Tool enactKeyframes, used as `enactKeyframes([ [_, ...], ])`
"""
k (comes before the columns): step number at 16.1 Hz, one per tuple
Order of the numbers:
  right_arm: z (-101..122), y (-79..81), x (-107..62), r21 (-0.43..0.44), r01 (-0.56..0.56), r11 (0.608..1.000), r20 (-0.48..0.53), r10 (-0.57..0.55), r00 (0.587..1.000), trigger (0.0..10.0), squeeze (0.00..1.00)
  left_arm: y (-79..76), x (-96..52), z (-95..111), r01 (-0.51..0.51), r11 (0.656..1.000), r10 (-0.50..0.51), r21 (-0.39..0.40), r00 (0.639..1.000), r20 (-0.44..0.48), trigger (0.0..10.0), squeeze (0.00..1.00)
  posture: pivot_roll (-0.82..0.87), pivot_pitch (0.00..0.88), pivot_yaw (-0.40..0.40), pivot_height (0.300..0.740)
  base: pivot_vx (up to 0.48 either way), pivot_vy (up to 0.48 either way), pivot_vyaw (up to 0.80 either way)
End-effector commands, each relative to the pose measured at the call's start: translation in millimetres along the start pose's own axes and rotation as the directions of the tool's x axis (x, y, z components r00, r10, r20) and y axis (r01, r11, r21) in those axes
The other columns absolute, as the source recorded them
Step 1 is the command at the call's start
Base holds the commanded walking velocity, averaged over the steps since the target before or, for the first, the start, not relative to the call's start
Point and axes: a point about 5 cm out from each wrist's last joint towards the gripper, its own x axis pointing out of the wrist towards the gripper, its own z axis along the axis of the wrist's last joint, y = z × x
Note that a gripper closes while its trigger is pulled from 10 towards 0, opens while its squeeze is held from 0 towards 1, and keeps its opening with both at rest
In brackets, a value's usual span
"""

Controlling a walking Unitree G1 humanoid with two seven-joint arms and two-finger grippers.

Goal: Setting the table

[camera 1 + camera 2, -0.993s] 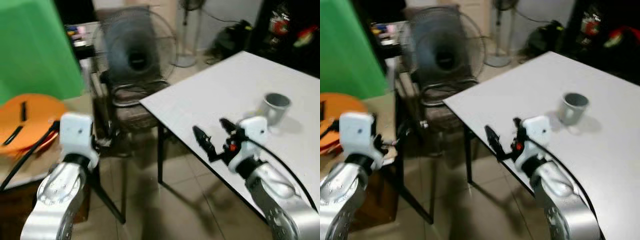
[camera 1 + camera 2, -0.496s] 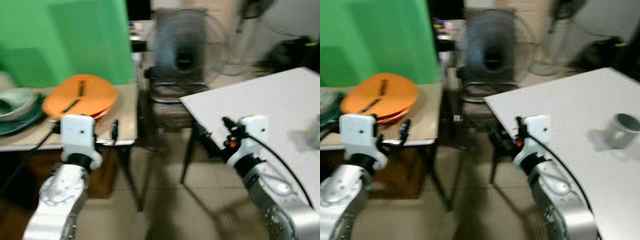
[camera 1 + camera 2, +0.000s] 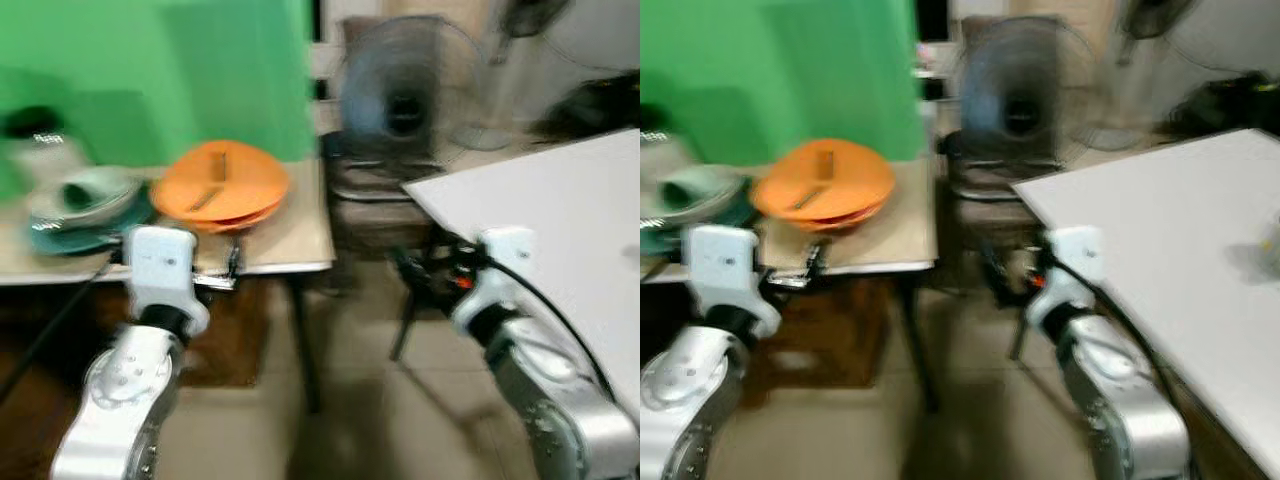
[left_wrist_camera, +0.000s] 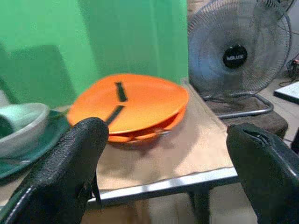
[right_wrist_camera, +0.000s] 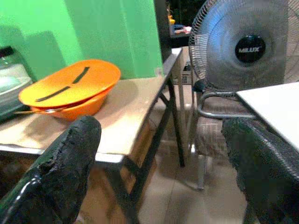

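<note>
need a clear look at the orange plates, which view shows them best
The left wrist view: the orange plates sit sharp and central between the open left gripper's fingers, dark strips on top. The right wrist view shows them off to one side. Both eye views show them blurred on the side table.

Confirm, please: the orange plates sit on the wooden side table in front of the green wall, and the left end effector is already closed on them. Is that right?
Not quite. The orange plates do sit on the wooden side table in front of the green wall, but the left end effector is open and holds nothing; the plates lie beyond its fingers. The left wrist view shows this.
</note>
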Motion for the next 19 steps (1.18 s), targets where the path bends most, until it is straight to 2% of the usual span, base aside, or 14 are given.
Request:
enactKeyframes([
  [1, 2, 7.7, 2.0, 0.004, -0.046, 0.999, 0.009, 0.046, 0.999, 10.0, 1.0, 5.9, 1.0, 6, -0.03, 1.0, 0.03, 0.001, 0.999, 0.023, 10.0, 0.0, -0.07, 0.0, 0.047, 0.74, 0.0, -0.259, 0.0],
  [4, 1, 14.6, 4.8, -0.016, -0.099, 0.995, 0.002, 0.099, 0.995, 10.0, 1.0, 5.8, -1.4, 6, -0.026, 0.999, 0.026, 0.035, 1.0, 0.015, 10.0, 0.0, -0.05, 0.0, 0.038, 0.74, 0.0, -0.48, 0.27],
  [7, -1, 12.8, 7.4, 0.013, -0.088, 0.996, 0.0, 0.088, 0.996, 10.0, 1.0, 5.4, -4.1, 6, -0.03, 1.0, 0.03, 0.006, 0.999, 0.018, 10.0, 0.0, -0.05, 0.0, 0.034, 0.74, 0.0, 0.0, 0.27],
  [9, -1, 12.2, 8.5, 0.013, -0.088, 0.996, -0.001, 0.088, 0.996, 10.0, 1.0, 5.5, -1.7, 5, -0.025, 0.999, 0.025, 0.044, 1.0, 0.003, 10.0, 0.0, -0.04, 0.0, 0.029, 0.74, 0.0, 0.0, 0.0],
  [13, 0, 13.9, 14.6, 0.023, -0.1, 0.995, 0.005, 0.1, 0.995, 10.0, 1.0, 8.2, -1.6, 8, -0.028, 0.999, 0.028, 0.031, 0.999, 0.015, 10.0, 0.0, -0.03, 0.0, 0.025, 0.74, 0.0, 0.0, 0.0],
  [14, 1, 14.9, 16.5, -0.002, -0.109, 0.994, 0.004, 0.109, 0.994, 10.0, 1.0, 8.5, -1.6, 8, -0.027, 0.999, 0.027, 0.035, 1.0, 0.016, 10.0, 0.0, -0.02, 0.0, 0.023, 0.74, 0.281, 0.0, 0.0],
  [19, 0, 21.5, 25.4, -0.005, -0.129, 0.992, 0.006, 0.129, 0.992, 10.0, 1.0, 11.8, 0.0, 12, -0.026, 0.998, 0.025, 0.05, 0.999, 0.024, 10.0, 0.0, 0.01, 0.0, 0.019, 0.74, 0.293, 0.0, 0.8],
])
